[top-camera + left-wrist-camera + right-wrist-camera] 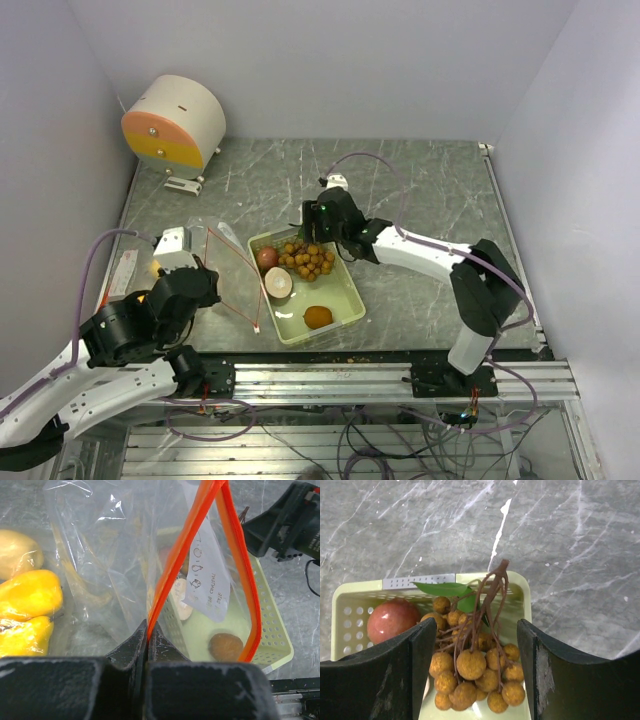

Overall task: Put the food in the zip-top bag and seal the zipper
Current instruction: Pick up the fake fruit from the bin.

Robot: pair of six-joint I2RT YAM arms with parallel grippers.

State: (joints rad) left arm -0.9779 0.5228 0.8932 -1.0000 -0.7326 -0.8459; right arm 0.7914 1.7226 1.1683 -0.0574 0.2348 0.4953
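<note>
bench: my grey marbled tabletop [430, 180] | walls: plain pale panels [330, 60] close me in on three sides | near edge: aluminium rail [380, 380] | far-left corner: cream-and-orange drum [175, 120] | light: soft, even

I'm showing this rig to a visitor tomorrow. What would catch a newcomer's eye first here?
Probably the clear zip-top bag at front left, with its bright orange zipper pinched by the left gripper, fingers shut. Next comes the bunch of brown berries in the pale green tray at the table's centre. The right gripper hangs over them, its open fingers on either side of the bunch.
</note>
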